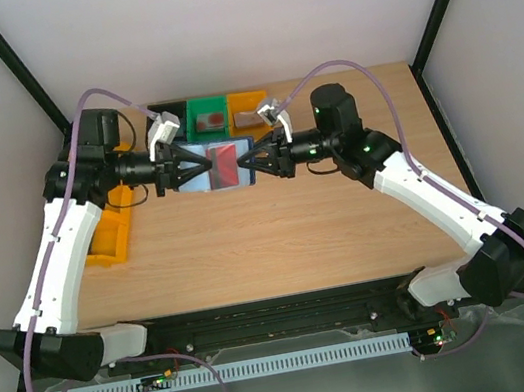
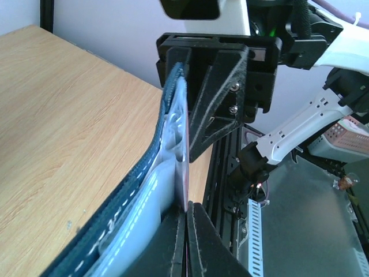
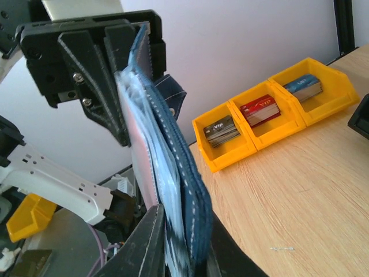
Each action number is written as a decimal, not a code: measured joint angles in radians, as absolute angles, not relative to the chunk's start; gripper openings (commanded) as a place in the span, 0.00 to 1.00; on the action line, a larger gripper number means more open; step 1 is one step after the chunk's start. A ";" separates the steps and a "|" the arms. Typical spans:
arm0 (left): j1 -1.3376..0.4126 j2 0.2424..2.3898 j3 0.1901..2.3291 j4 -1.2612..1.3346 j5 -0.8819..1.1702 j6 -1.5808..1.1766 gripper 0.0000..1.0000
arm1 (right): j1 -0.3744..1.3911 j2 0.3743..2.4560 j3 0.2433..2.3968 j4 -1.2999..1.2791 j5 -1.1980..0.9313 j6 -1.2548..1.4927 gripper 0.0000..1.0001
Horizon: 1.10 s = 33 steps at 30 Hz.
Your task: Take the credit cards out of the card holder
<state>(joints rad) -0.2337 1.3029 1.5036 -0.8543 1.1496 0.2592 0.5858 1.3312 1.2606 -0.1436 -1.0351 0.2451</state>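
Note:
The navy card holder [image 1: 197, 161] hangs open above the back middle of the table, stretched between both grippers. A reddish-pink credit card [image 1: 227, 155] lies on its right half. My left gripper [image 1: 186, 166] is shut at the holder's left end. In the left wrist view its fingers [image 2: 187, 231] pinch the thin pinkish card edge [image 2: 185, 173], beside the stitched holder [image 2: 138, 173]. My right gripper [image 1: 248, 161] is at the right end. In the right wrist view it [image 3: 179, 242] is closed on the holder's navy cover and pale pockets [image 3: 179, 156], the pink card face [image 3: 137, 156] to their left.
A green bin [image 1: 207, 116] and an orange bin [image 1: 247, 109] stand at the table's back edge behind the holder. Yellow bins [image 1: 111, 233] line the left side. In the right wrist view they hold card stacks [image 3: 225, 135] [image 3: 259, 112] [image 3: 308, 89].

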 measured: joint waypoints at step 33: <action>-0.124 1.328 1.324 -0.682 0.777 0.232 0.98 | 0.645 1.390 1.326 -0.241 -0.697 0.393 0.02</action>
<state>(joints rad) -0.1242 1.3281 1.3235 -0.6823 0.7769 0.2321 0.6453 1.3895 1.3262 -0.2413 -0.6968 0.3927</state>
